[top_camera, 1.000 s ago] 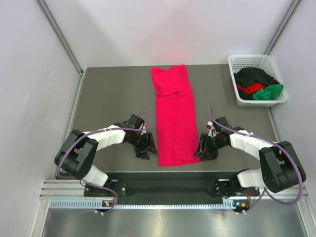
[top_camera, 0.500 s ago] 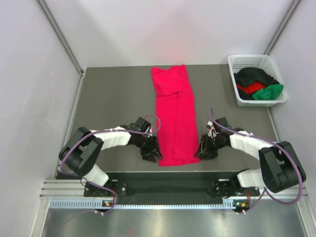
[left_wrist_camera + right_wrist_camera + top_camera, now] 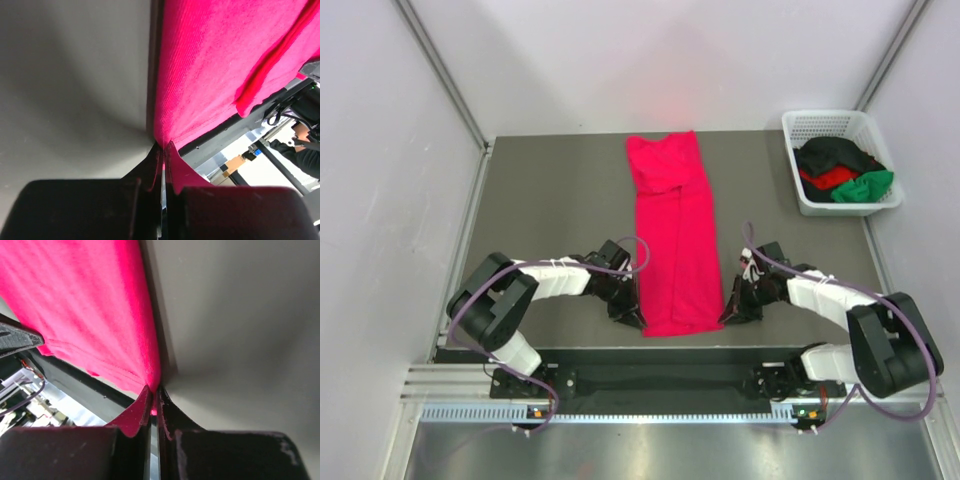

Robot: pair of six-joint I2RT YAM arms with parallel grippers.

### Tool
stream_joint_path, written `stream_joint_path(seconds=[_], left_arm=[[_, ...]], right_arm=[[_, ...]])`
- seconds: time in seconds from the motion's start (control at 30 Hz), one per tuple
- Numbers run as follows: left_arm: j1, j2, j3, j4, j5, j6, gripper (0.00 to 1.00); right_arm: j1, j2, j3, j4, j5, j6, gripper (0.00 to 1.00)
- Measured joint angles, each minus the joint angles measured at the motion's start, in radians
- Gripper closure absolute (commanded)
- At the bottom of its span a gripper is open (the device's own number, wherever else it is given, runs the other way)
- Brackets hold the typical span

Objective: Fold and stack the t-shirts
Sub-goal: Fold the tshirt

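Pinching pink t-shirt (image 3: 675, 250) (both end effectors (image 3: 163, 150) (image 3: 152, 390))

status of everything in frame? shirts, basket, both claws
pink t-shirt: folded into a long strip, lying flat.
left claw: shut on the strip's near-left corner.
right claw: shut on the near-right corner.
basket: upright, loaded.
black, red and green shirts: crumpled heap in the basket, unfolded.

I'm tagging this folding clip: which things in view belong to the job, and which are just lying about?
Job: pink t-shirt, pinched at its near corners by left end effector and right end effector; black, red and green shirts.
Lying about: white mesh basket; table.
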Motion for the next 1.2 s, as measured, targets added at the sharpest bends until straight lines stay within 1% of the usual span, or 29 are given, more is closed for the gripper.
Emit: stream_joint_path(seconds=[0.3, 0.57, 0.93, 1.2], left_arm=[[0.009, -0.002, 0.024, -0.035, -0.030, 0.032, 1.00], [0.105, -0.030, 0.097, -0.085, -0.112, 0.115, 1.00], [0.119, -0.048, 0.199, -0.103, -0.111, 0.170, 1.00], [0.143, -0.056, 0.346, -0.126, -0.115, 0.214, 1.00]], right_arm=[[0.000, -0.147, -0.006, -0.074, 0.050, -0.043, 1.00], [0.000, -0.199, 0.007, -0.116, 0.057, -0.098, 1.00], [-0.011, -0.204, 0.108, -0.115, 0.006, -0.147, 1.00], [-0.070, -0.142, 0.234, -0.085, -0.016, -0.158, 1.00]])
